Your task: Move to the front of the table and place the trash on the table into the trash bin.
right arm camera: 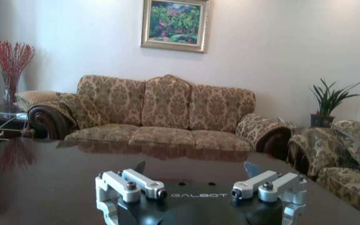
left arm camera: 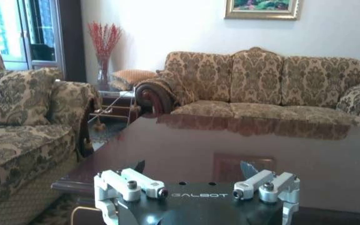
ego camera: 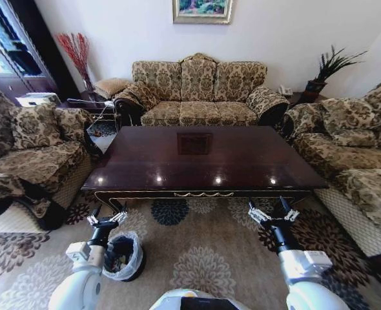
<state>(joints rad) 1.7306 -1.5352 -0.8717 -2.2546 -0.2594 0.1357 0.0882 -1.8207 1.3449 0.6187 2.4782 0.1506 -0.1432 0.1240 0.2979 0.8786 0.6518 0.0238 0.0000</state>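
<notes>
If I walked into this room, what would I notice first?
Probably the big shiny dark table in the middle, with patterned sofas around three sides. Right in front of it are the robot's two hands, the left hand and the right hand, both open. On the carpet beside the left arm stands the black trash bin with litter inside.

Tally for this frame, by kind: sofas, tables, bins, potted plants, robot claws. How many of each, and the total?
Sofas: 3, back, left side, right side
Coffee table: 1
Trash bin: 1, on the carpet by the left claw, with items inside
Potted plant: 1
Claws: 2, left and right claw, both open
Total: 8
</notes>
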